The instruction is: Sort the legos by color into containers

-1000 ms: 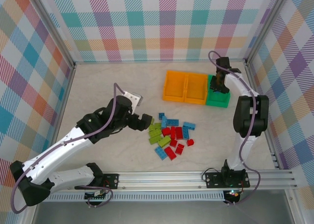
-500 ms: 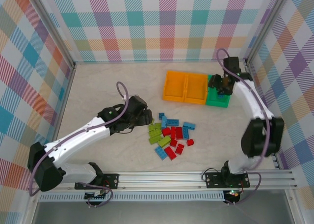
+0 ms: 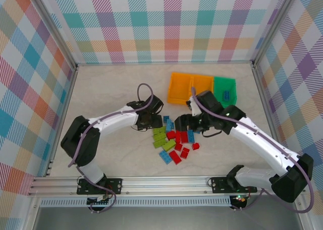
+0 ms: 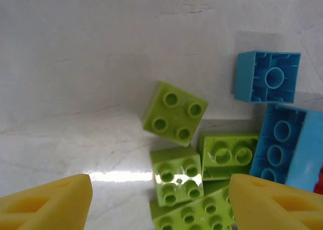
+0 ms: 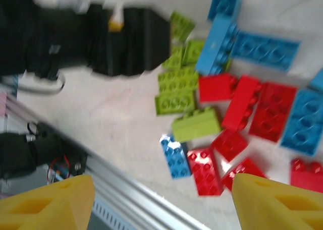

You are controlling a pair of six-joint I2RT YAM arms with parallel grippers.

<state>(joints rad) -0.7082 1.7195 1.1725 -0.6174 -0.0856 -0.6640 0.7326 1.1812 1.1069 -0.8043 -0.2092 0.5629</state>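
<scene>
— Why so low over the legos point(image 3: 176, 139), heaped on the table point(image 3: 111, 89) near but apart from the containers point(image 3: 202, 89)?

— Probably to pick: left gripper point(image 4: 161, 202) spread wide, empty, straddling lime bricks point(image 4: 176, 177) at the heap's left edge.

— And the right gripper point(image 5: 161, 199)?

— Likewise spread and empty, above reds and blues, likely for its own pick. One blue brick point(image 3: 226, 95) already in the green bin point(image 3: 222, 85).
</scene>
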